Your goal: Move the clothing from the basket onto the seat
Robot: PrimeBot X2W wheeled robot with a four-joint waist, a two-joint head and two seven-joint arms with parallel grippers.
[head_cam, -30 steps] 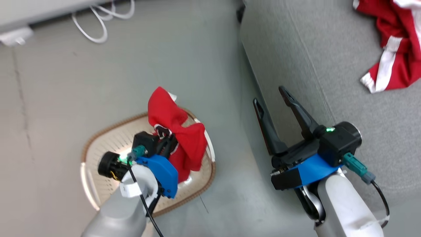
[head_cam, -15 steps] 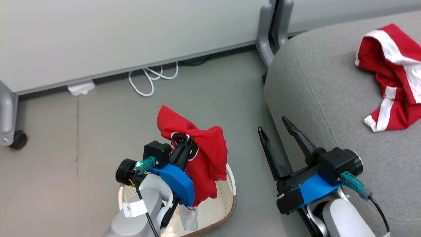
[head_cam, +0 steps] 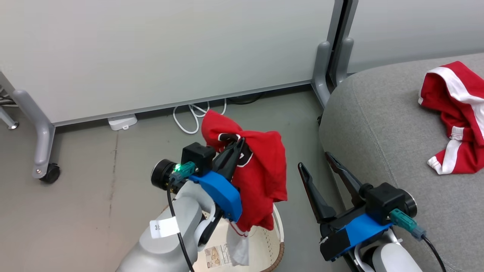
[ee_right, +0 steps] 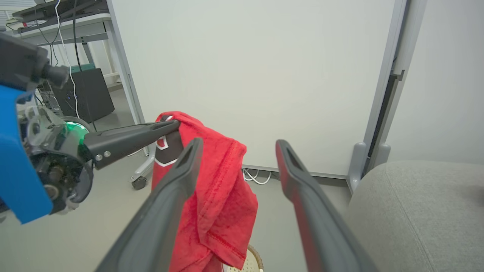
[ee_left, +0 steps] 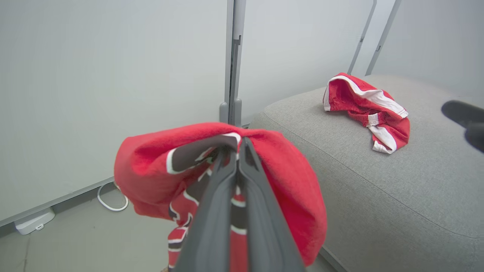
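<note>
Now, head view: left gripper [head_cam: 239,144] at frame centre, fingers clamped on a fold of the jersey [head_cam: 261,177]. The jersey hangs over the basket [head_cam: 279,247]. Its lowest white bit overlaps the basket in frame; contact not resolvable. Basket cropped by bottom edge and largely hidden behind left arm [head_cam: 166,245] and cloth. Label [head_cam: 216,257] on its floor, print unreadable. Jersey number crumpled, only black-and-white fragments visible. Right gripper [head_cam: 314,160] lower right, fingers spread, nothing between them, beside the edge of the seat [head_cam: 378,124]. Shorts [head_cam: 453,113] bunched on seat, cropped at right edge.

Left wrist view: fingers pressed together at centre, red cloth draped over the tips; jersey's lower part hidden behind them. Shorts on seat, upper right. Dark blurred shape at right edge, cropped, not identifiable.

Right wrist view: own fingers apart, empty. Jersey hangs behind the left-hand finger, pinched at its top by left gripper entering from left. Sliver of basket rim at bottom edge.
</note>
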